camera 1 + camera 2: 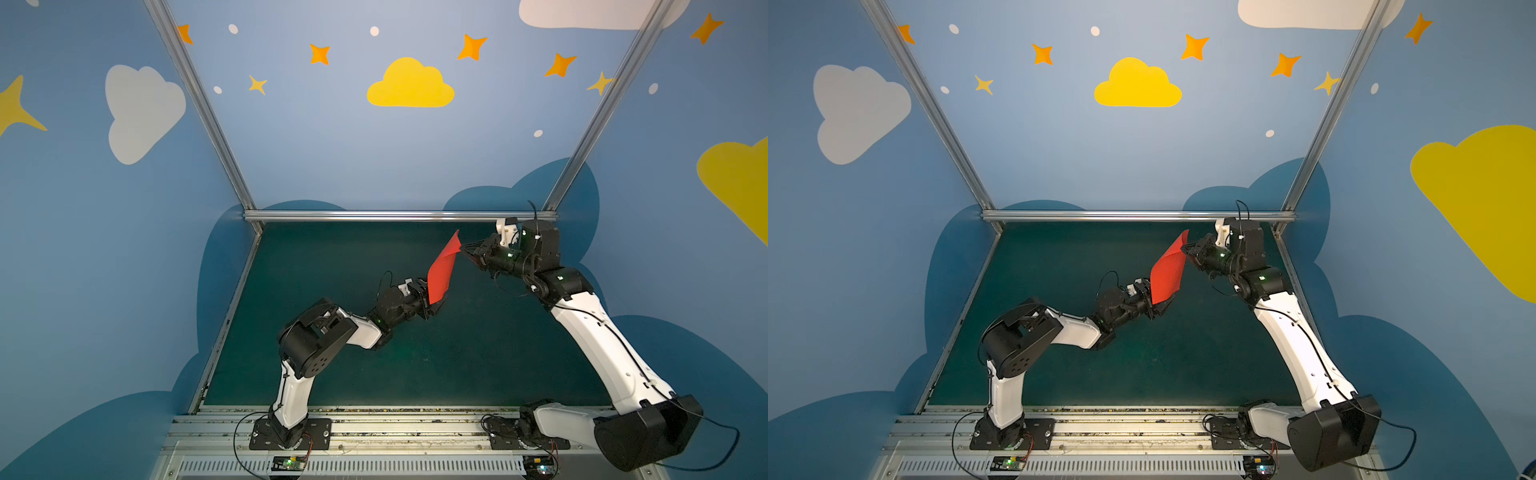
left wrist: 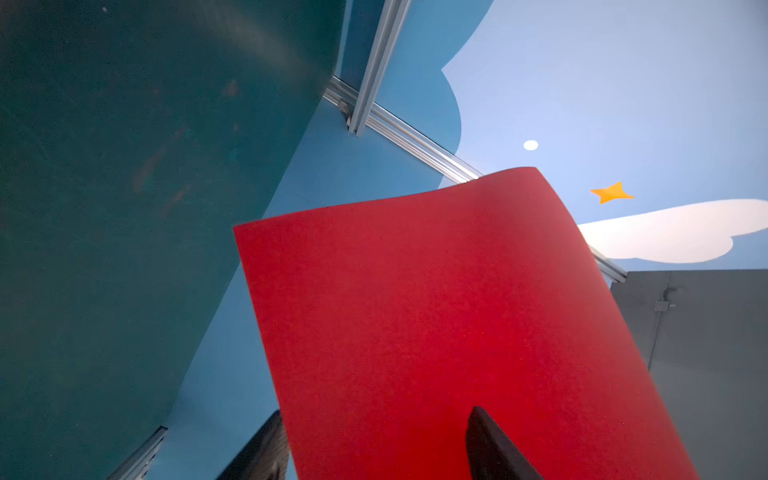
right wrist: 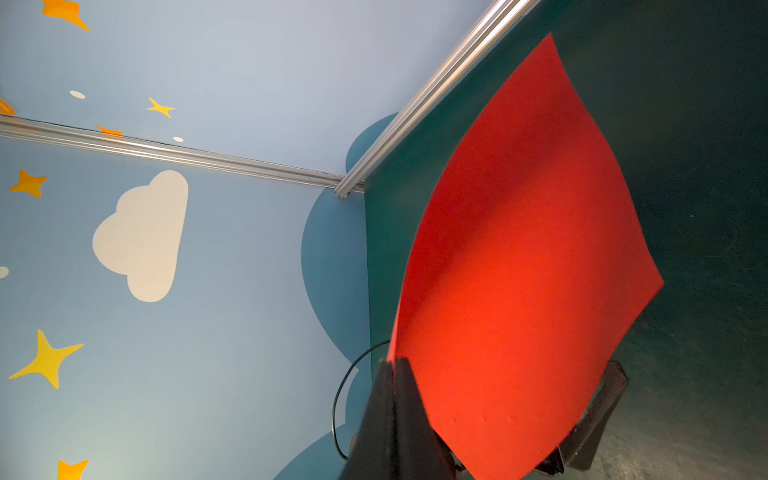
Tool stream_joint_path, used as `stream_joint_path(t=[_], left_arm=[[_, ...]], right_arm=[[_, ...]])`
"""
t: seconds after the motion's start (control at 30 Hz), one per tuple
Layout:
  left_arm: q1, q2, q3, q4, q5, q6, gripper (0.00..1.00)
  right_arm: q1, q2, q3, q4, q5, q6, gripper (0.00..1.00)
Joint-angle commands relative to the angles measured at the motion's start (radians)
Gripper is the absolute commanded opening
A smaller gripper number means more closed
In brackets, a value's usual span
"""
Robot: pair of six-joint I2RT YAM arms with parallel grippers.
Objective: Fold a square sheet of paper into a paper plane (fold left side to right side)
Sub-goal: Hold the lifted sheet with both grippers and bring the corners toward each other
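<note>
I see the square sheet of paper (image 1: 442, 270) held in the air above the green table (image 1: 332, 353), standing on edge, right of centre and towards the far side. My right gripper (image 1: 462, 248) has its jaws pinched tight on the sheet's far upper corner. My left gripper (image 1: 434, 305) straddles the near lower edge, jaws apart, one finger on each side.

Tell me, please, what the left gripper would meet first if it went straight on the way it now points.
The square sheet of paper: it stands between the open fingers of the left gripper and would probably slide deeper. Beyond it, depth is unclear.
</note>
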Motion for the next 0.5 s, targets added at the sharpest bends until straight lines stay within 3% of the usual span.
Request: stream_joint_path(t=[0.0, 0.47], left_arm=[[0.003, 0.018, -0.015, 0.045, -0.018, -0.001, 0.62], [0.027, 0.024, -0.015, 0.035, -0.023, 0.015, 0.26]], right_arm=[[-0.011, -0.031, -0.011, 0.018, 0.0, 0.004, 0.0], [-0.054, -0.105, -0.084, 0.021, -0.031, 0.011, 0.0]])
